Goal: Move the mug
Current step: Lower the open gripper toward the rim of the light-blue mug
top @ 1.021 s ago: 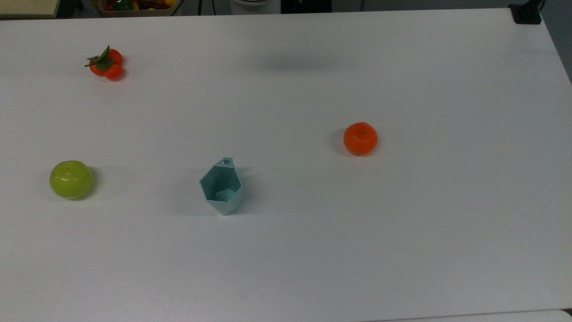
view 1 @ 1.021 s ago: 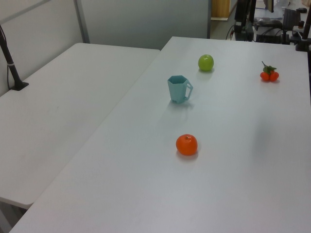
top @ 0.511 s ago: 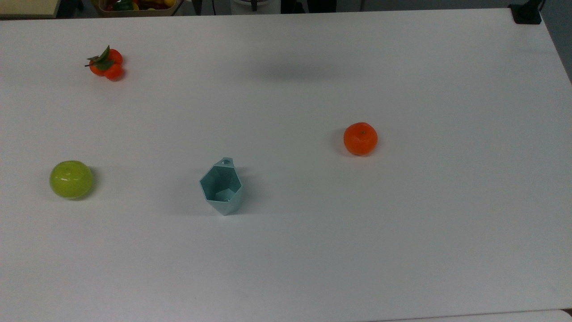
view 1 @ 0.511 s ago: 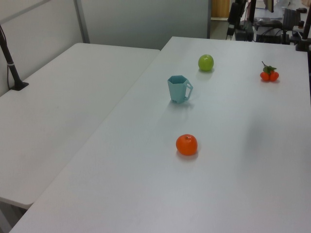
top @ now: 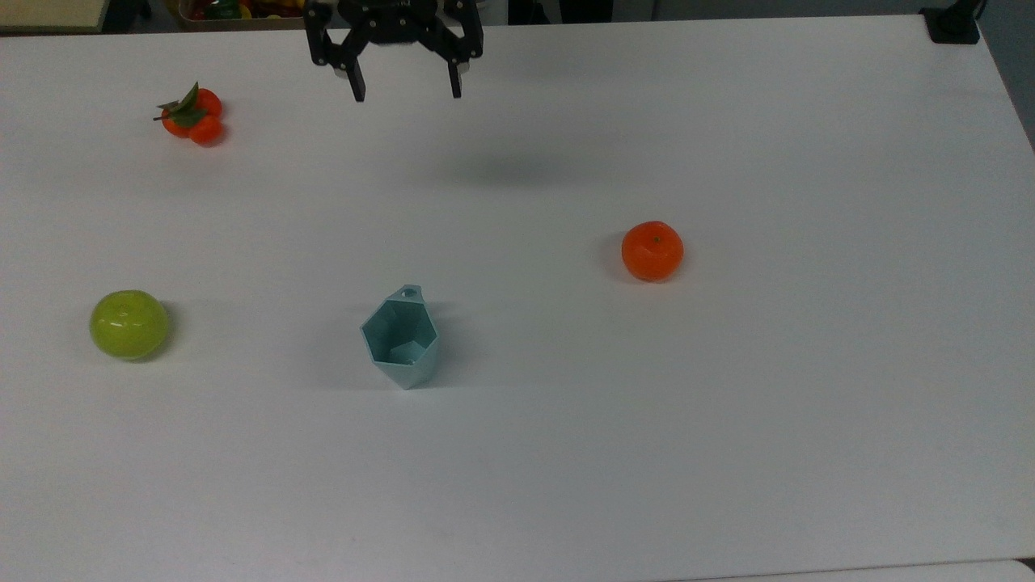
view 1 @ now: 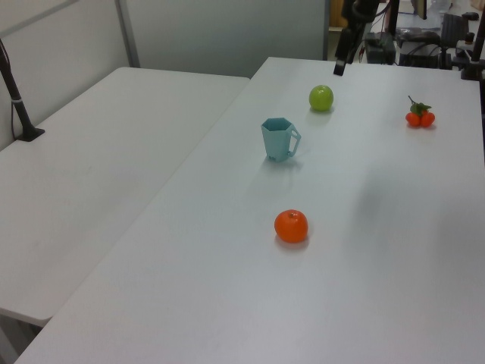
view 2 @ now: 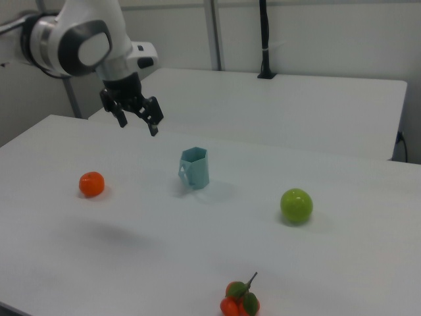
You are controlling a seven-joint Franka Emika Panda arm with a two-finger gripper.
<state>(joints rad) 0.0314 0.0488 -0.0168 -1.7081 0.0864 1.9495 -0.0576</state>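
Tool (top: 405,87) hangs with fingers spread wide, empty, well apart from the upright teal mug (top: 400,339) on the white worktop (top: 728,404); no writing visible.

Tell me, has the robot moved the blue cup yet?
Not yet. The mug stands upright on the white table, untouched. The claw hangs open in the air, far from it, holding nothing. Everything is left: reach down, grab the mug and carry it somewhere else.

Top view: mug (top: 400,339) upright on the table (top: 728,420), between the apple (top: 128,324) at left and the orange (top: 652,250) at right; small fruit cluster (top: 192,115) far upper left.
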